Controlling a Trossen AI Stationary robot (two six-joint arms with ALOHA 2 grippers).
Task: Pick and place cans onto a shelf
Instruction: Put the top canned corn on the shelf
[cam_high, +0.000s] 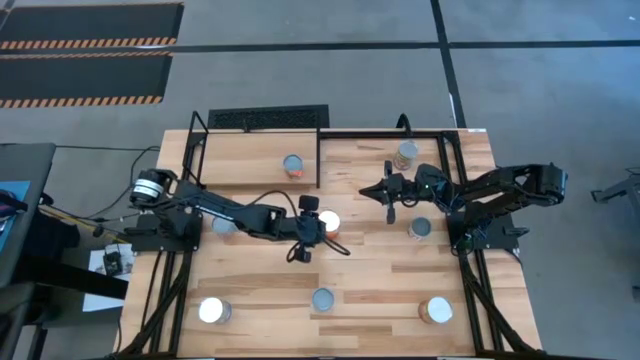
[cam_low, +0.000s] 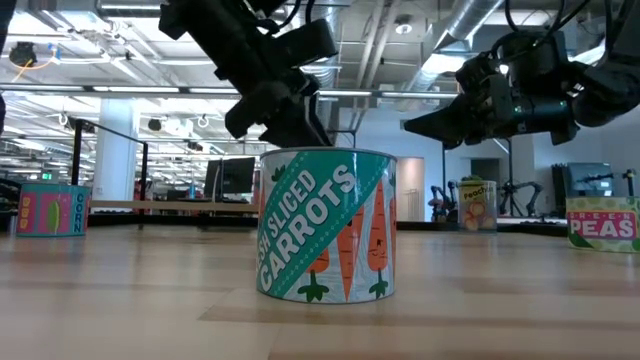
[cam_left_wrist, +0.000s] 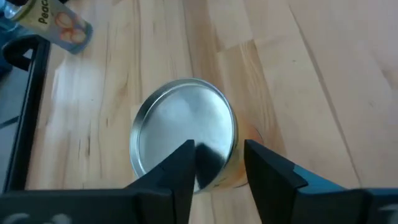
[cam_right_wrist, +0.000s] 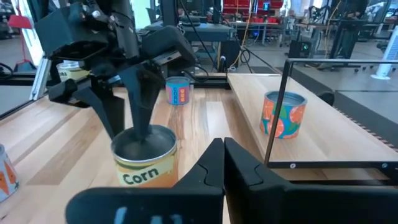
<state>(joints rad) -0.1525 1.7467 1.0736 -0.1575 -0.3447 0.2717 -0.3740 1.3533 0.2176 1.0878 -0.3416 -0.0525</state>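
Note:
A Corn can (cam_left_wrist: 183, 127) with a silvery lid stands upright on its base at mid-table (cam_high: 329, 221). My left gripper (cam_left_wrist: 217, 168) is open just above its near rim, slanting down, with one finger over the lid and the other outside the wall. My right gripper (cam_right_wrist: 222, 155) is shut and empty, and hovers level to the can's right (cam_high: 390, 210). The shelf (cam_right_wrist: 323, 134), a light-wood board with a black rod frame (cam_high: 318, 132), sits at the far edge. A can with orange slices on its label stands on it. My left gripper straddles the Corn can's near rim (cam_left_wrist: 214, 177), slanting down from the table's left. One finger (cam_left_wrist: 185, 163) is over the lid and the other (cam_left_wrist: 267, 171) is beside the wall. I cannot tell whether either touches. The can stands upright on the table.
Other cans stand about the table: a Carrots can (cam_low: 325, 225) at the near middle, two at the near corners (cam_high: 215, 310) (cam_high: 437, 311), one near the right arm (cam_high: 420, 229), one at the back (cam_high: 293, 165) and one half under the left arm (cam_high: 224, 226).

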